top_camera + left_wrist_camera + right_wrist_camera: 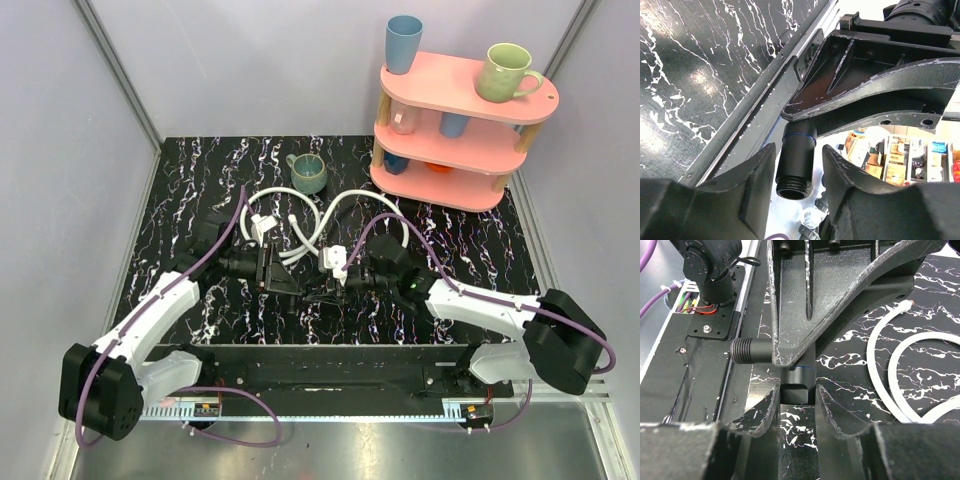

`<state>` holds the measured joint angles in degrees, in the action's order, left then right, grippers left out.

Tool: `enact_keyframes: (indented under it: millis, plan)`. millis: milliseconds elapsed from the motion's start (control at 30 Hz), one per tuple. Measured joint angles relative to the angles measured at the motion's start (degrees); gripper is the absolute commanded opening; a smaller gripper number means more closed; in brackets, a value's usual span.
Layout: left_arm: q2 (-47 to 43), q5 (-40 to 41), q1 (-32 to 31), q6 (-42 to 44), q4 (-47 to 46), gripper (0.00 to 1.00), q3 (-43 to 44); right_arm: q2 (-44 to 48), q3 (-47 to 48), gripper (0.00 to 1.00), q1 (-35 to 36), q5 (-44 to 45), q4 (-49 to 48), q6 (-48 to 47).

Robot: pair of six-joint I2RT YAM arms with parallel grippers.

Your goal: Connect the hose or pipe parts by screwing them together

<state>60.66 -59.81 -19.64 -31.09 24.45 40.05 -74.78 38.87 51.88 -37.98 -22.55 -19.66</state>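
Marbled table [190, 180]; left hand [293, 283], right hand [327, 288] crowded mid-table.

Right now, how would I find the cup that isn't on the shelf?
Start at the pink shelf at the far right. Left of it, a teal mug stands on the black marbled table, just behind the white hoses. It is the only cup not on the shelf.

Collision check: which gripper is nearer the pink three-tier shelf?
Right. The right gripper is left of and in front of the pink three-tier shelf; the left gripper lies farther left.
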Motion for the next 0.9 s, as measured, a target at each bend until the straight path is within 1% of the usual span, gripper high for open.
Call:
enact_keyframes:
  millis: [33,67,100,133,167,200,267,367,400,500,633,767,900]
  plan:
    - [0.1,0.0,0.0,0.1,0.0,0.27,0.0,0.0,0.0,0.07,0.0,0.0,0.0,0.0]
    - [0.2,-0.1,0.0,0.2,0.0,0.18,0.0,0.0,0.1,0.12,0.0,0.0,0.2,0.1]
    - [0.2,-0.1,0.0,0.2,0.0,0.07,0.0,0.1,0.1,0.19,0.0,0.0,0.3,0.1]
    - [0.2,-0.4,0.0,0.2,-0.1,0.0,0.1,0.1,0.2,0.28,0.0,0.0,0.5,0.2]
    - [0.2,-0.4,0.0,0.2,-0.1,0.0,0.1,0.2,0.2,0.49,0.0,0.0,0.7,0.4]
    - [0.2,-0.4,0.0,0.0,-0.2,0.0,0.1,0.3,0.3,0.56,0.0,0.3,0.9,0.7]
    - [0.2,0.8,0.0,-0.9,-0.7,0.0,0.2,0.6,0.8,0.68,0.1,2.4,1.1,3.1]
    - [0.0,3.6,-0.1,-3.5,-2.7,0.0,0.2,1.7,2.9,0.75,0.1,6.9,1.3,9.1]
    - [-0.2,4.9,-0.1,-4.8,-3.7,0.0,0.2,2.4,3.4,0.79,0.1,8.3,1.3,11.2]
    - [-1.3,8.8,-0.1,-9.2,-8.3,0.0,-0.1,5.3,4.3,0.8,0.1,12.0,1.4,19.1]
    - [-3.7,13.2,-0.1,-17.1,-18.0,0.0,-2.2,6.7,5.3,0.78,0.1,15.1,2.3,28.4]
    - [-5.7,18.1,-0.1,-21.6,-22.0,0.0,-2.7,5.6,7.0,0.74,0.1,16.2,3.3,37.0]
    - [-8.6,21.2,-0.1,-23.9,-24.4,0.0,-2.7,2.7,10.4,0.68,0.1,16.4,5.1,41.8]
